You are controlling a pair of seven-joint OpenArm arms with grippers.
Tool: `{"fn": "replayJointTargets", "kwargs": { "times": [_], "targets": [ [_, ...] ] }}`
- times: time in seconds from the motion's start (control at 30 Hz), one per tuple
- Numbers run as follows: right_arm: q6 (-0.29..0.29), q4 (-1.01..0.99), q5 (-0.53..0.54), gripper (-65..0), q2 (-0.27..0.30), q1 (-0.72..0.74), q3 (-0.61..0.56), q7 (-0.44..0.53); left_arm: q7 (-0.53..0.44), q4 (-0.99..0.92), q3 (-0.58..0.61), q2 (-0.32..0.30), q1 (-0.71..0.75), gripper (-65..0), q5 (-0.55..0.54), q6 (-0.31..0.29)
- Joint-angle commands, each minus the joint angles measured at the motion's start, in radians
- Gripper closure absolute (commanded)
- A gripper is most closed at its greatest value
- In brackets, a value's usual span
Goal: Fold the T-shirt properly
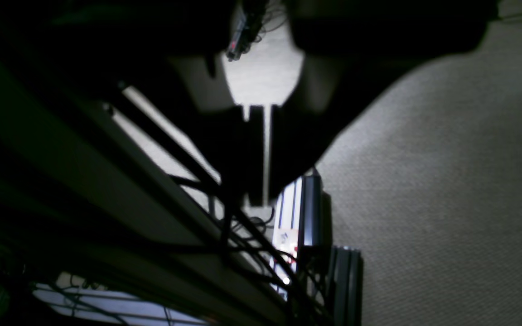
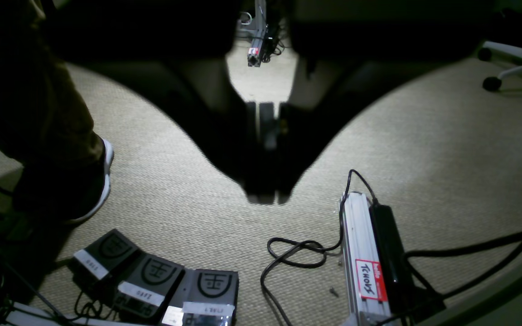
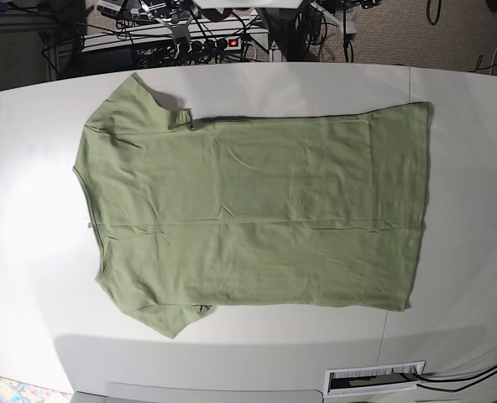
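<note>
1. The plain sage-green short-sleeved T-shirt (image 3: 257, 214) lay spread flat across the white table (image 3: 30, 168), filling mid-frame.
2. Left gripper (image 1: 261, 154) and right gripper (image 2: 265, 149) hung closed over carpet, holding nothing.

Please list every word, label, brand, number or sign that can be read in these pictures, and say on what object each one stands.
Red-and-white sticker on the silver aluminium rail: handwritten, about "TCHONY", uncertain; small print above it unreadable.
White labels on the three black square foot pedals: too blurred to read; each pedal carries a round emblem.
Red-and-white sticker in the left wrist view: unreadable.
Plain sage-green T-shirt on the white table: no print.
</note>
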Motion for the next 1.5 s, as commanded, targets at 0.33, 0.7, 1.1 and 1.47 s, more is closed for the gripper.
{"fn": "replayJointTargets", "kwargs": {
  "times": [0.33,0.7,1.1,1.47],
  "targets": [
    [0.002,0.005,-0.002,0.0,0.008,-0.005,0.003,-0.003,-0.009,0.061,0.003,-0.003,0.061,0.0,0.005,-0.011],
    [0.032,0.005,-0.002,0.0,0.008,-0.006,0.003,-0.020,-0.009,0.067,0.003,-0.004,0.070,0.0,0.005,-0.011],
    [0.113,0.050,-0.027,0.0,0.079,-0.097,0.003,-0.034,-0.010,0.213,0.003,-0.093,0.238,0.0,0.003,-0.117],
    [0.145,0.423,-0.027,0.0,0.251,-0.324,0.003,-0.090,-0.010,0.606,0.003,-0.237,0.565,0.0,-0.085,-0.169]
  ]
}}
